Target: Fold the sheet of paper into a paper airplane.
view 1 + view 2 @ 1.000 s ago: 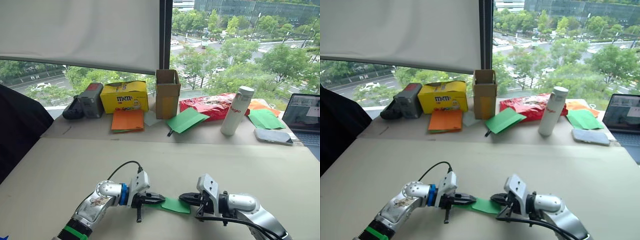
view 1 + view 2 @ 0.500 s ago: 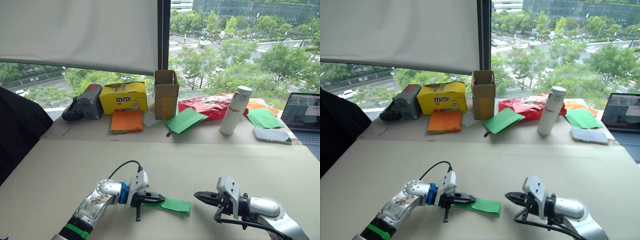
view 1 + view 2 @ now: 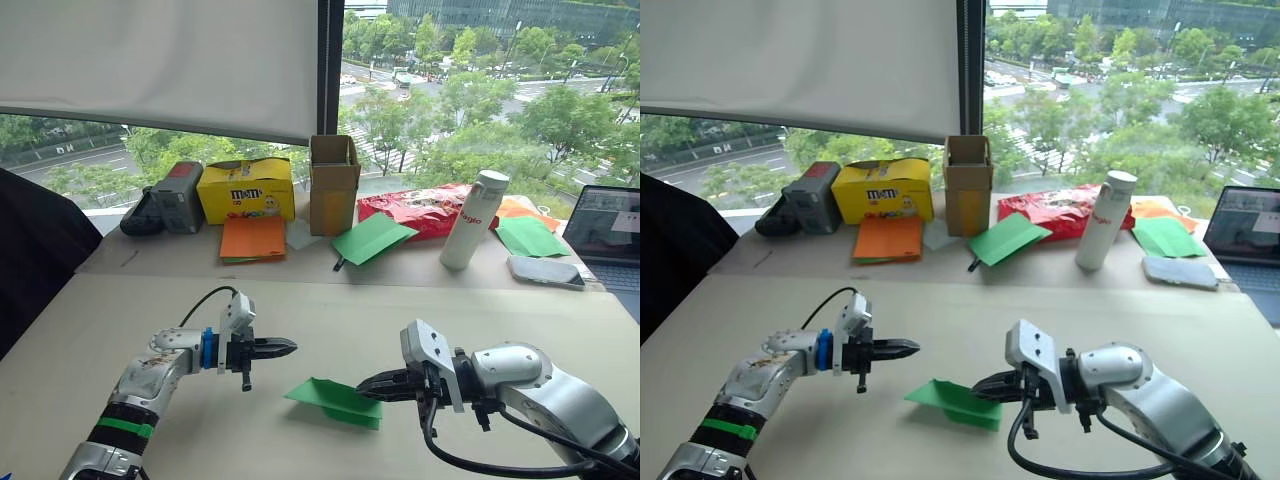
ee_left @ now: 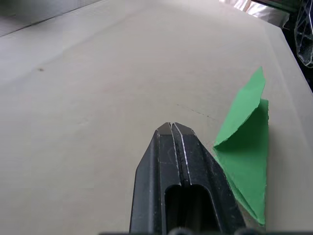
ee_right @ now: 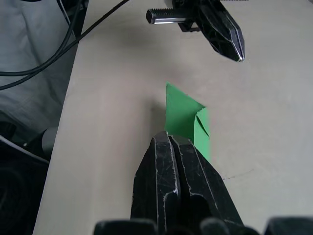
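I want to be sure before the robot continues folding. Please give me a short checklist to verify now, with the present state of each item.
1. Folded bright green paper wedge lies on the beige table: ok.
2. Right gripper holds the wedge's edge: cannot tell; fingers shut, tips at the paper.
3. Left gripper is free of the paper: ok; shut, apart from it.
4. Folds lie flat: not ok; one flap stands up.
5. Orange paper sheets and white bottle are away from the work area: ok.
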### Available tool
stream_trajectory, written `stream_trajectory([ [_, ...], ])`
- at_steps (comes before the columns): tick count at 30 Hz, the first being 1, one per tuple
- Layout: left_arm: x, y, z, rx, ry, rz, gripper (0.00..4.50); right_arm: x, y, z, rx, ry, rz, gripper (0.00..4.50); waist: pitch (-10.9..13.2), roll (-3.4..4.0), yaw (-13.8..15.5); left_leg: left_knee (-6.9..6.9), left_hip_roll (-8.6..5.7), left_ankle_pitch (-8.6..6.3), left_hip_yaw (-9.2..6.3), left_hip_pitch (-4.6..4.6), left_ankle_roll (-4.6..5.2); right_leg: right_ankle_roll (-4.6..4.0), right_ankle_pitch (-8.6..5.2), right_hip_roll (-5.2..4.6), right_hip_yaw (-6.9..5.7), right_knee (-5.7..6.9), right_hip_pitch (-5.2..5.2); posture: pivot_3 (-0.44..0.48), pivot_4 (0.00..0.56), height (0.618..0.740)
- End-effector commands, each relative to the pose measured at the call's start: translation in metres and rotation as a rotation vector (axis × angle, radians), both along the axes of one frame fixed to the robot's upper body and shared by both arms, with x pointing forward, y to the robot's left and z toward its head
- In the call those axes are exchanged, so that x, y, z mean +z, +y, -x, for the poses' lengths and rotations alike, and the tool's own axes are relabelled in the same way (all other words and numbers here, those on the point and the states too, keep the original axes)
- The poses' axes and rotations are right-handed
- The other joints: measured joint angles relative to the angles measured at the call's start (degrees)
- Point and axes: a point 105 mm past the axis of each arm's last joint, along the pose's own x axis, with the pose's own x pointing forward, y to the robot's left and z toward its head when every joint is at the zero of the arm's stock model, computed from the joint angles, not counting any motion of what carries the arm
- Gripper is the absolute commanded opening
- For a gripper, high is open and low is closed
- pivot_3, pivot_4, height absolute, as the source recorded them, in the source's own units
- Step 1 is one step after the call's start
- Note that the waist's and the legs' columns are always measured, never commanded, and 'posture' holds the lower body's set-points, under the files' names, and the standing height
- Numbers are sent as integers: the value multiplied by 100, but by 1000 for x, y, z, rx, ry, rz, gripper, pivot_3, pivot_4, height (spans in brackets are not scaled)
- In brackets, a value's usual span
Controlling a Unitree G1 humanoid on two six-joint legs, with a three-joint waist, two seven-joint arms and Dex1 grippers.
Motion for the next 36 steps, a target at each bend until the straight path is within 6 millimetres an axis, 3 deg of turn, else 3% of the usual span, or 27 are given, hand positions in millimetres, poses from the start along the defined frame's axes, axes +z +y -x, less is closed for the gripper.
stream_trajectory([
  [1,8,6,14,-30,-25,-9,0,1,4,5,38,-7,45,15,2,-4,9,0,0,0,-1,0,0,0,0,-12,-2,-1,1,0,150,740],
  [4,8,10,26,-27,-30,-42,0,-10,2,-6,-2,-26,102,15,5,-9,16,0,0,1,-11,-1,-1,-4,0,-64,-14,-1,0,0,150,740],
  [12,15,8,51,18,-60,-48,0,-26,4,-43,-98,-84,150,15,7,-4,21,0,0,2,-11,-2,-3,-8,-2,-83,-20,-1,4,0,150,740],
  [16,14,10,57,31,-71,-75,0,-13,-1,-69,-155,-154,155,15,8,1,15,0,0,2,-12,-1,-4,-10,-1,-83,-20,-1,5,0,150,740],
  [23,10,10,57,19,-76,-128,0,28,14,-52,-34,-148,62,15,10,6,21,-7,0,2,-15,-2,-4,-14,-2,-84,-25,-2,3,0,150,740],
  [25,11,10,53,20,-88,-135,0,26,16,-47,-7,-136,87,598,9,7,26,-9,1,2,-19,-1,-4,-15,-2,-88,-26,-5,5,0,150,740],
  [30,9,9,47,14,-107,-160,0,-4,14,-53,-54,-210,240,2225,7,10,20,-13,1,1,-20,-3,-6,-28,-4,-102,-31,-6,0,0,150,740],
  [36,-6,14,45,0,-116,-219,0,-22,19,-48,-71,-153,229,2225,5,13,0,-48,1,13,-19,-3,-25,-47,-4,-103,-30,-5,-18,0,150,740],
])
